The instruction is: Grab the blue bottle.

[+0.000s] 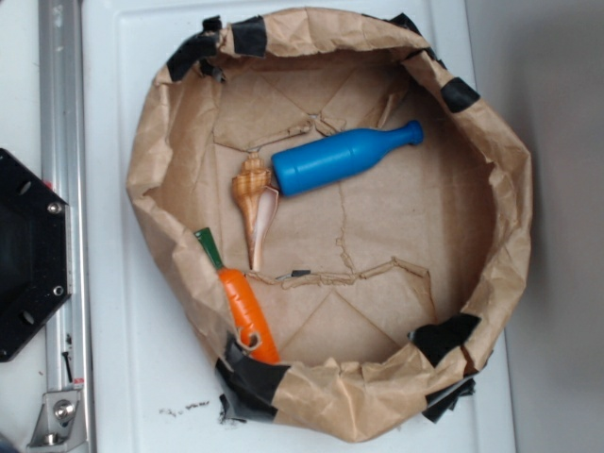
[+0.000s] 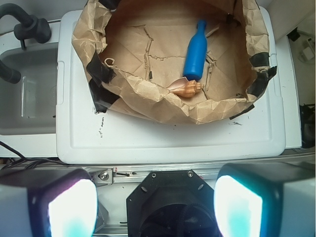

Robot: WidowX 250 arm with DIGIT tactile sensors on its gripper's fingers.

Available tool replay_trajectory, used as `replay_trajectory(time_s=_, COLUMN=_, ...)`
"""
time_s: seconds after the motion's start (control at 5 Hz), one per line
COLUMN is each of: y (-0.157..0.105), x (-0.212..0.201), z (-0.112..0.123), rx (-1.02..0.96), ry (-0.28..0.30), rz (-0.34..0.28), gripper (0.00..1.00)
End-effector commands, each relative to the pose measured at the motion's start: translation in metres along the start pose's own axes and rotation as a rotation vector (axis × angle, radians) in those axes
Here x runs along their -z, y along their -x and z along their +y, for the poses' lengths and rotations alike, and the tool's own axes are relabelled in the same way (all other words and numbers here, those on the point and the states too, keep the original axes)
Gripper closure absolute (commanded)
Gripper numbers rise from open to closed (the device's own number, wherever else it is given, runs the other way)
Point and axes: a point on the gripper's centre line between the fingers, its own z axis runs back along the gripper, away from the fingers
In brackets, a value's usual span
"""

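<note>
The blue bottle [image 1: 340,159] lies on its side on the floor of a round brown-paper basin [image 1: 160,142], in the upper-middle part of the exterior view. Its thick base points lower-left; its narrow neck and rounded tip point upper-right. The base sits just beside the top of a tan seashell [image 1: 255,203], touching or nearly so; exact contact can't be confirmed. The shell's pointed end runs downward, toward an orange toy carrot [image 1: 247,311] w/ a green stem. The carrot leans against the basin's lower-left wall, well apart from the bottle.

The basin walls are crumpled paper, patched w/ black tape [image 1: 250,382] at several spots along the rim. The basin rests on a white bench [image 1: 123,377]. A metal rail [image 1: 61,113] runs along the bench's left edge in the exterior view.

Wrist view: the hand [image 2: 155,207] is spread wide, its two fingers [image 2: 71,210] at the lower corners of the frame w/ a broad gap between them, pinching nothing. It sits outside the basin, on the near side of the bench, well apart from the bottle. Here the bottle appears slightly right of the basin's middle, neck pointing away from the camera, shell just beside its base.
</note>
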Motion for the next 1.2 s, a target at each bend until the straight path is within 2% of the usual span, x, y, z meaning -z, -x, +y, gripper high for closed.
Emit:
replay_trajectory(time_s=0.0, y=0.0, x=0.0, z=0.0, rx=0.0, ry=0.0, rz=0.0, gripper=0.0)
replay_trajectory(time_s=0.2, y=-0.045, x=0.052, z=0.029, rx=-0.057, ry=-0.182, rz=-0.174, gripper=0.0)
replay_trajectory(time_s=0.4, y=-0.088, x=0.082, z=0.048, rx=-0.107, ry=-0.209, rz=-0.313, gripper=0.0)
replay_trajectory(time_s=0.6, y=-0.12, x=0.121, z=0.074, rx=-0.252, ry=-0.181, rz=-0.342, gripper=0.0)
replay_trajectory(time_s=1.0, y=-0.147, x=0.194, z=0.087, rx=-0.308, ry=-0.127, rz=-0.219, gripper=0.0)
